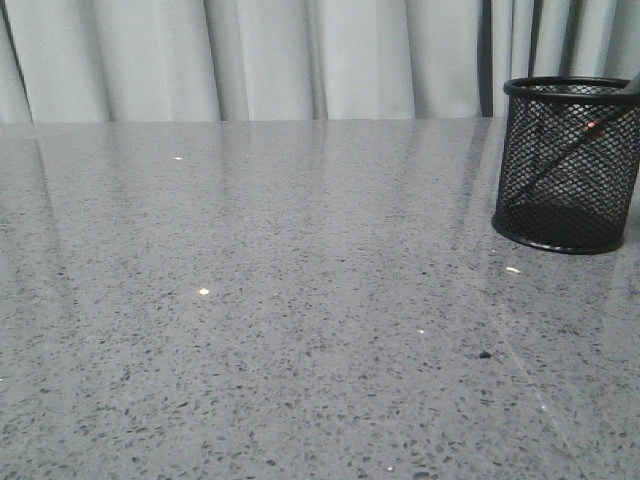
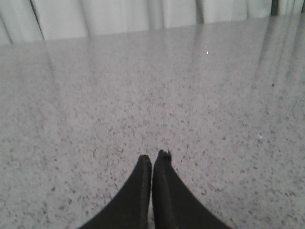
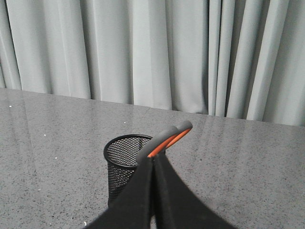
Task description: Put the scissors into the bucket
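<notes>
Nearest to us, the left gripper hangs low over the speckled grey stone table. Its 2 black fingers are pressed together on nothing, and nothing of the task shows in its view.

Over to the right gripper: 2 black fingers closed tight, no gap showing between them. Just past their tips rises the dark grey, orange-lined handle of the scissors, slanting up and away over the rim. Whether the tips touch that handle or merely sit in front of it, I cannot tell.

Behind them stands the black wire-mesh cylindrical bucket, upright. In the front view it is far over on the right side of the table, and through the mesh you can make out the slim blades and the orange pivot spot. The long axis leans diagonally, blades down toward the base, handles up toward the right rim.

So the scissors are inside the bucket, and the right arm is clearly the nearer 1; the left is well apart. My read: the drop looks done. Any pull-back should go straight along that handle line, away from the rim, so nothing snags and tips the bucket.

Farthest back hangs the pale grey pleated curtain.
</notes>
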Controlling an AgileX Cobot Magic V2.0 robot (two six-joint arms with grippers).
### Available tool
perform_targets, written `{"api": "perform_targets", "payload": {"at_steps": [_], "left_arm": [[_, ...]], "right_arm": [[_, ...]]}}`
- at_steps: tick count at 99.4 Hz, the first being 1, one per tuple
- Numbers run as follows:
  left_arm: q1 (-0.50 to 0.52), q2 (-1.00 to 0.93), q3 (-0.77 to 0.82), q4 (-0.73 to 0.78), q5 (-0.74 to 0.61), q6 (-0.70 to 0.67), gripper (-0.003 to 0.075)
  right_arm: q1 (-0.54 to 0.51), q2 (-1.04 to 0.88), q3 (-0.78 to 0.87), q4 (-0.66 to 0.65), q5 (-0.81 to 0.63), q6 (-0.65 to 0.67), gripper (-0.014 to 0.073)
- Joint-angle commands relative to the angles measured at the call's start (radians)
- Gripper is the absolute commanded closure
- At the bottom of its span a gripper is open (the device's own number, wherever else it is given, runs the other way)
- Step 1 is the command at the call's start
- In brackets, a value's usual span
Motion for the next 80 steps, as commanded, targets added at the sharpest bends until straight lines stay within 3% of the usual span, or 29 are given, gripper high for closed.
{"api": "perform_targets", "payload": {"at_steps": [1, 80], "left_arm": [[0.008, -0.027, 0.04, -0.054, -0.006, 0.003, 0.074], [0.009, -0.027, 0.04, -0.076, 0.005, 0.003, 0.074]], "right_arm": [[-0.003, -0.011, -0.019, -0.006, -0.084, -0.008, 0.0638], [-0.003, -0.011, -0.018, -0.006, -0.086, -0.008, 0.0638]]}}
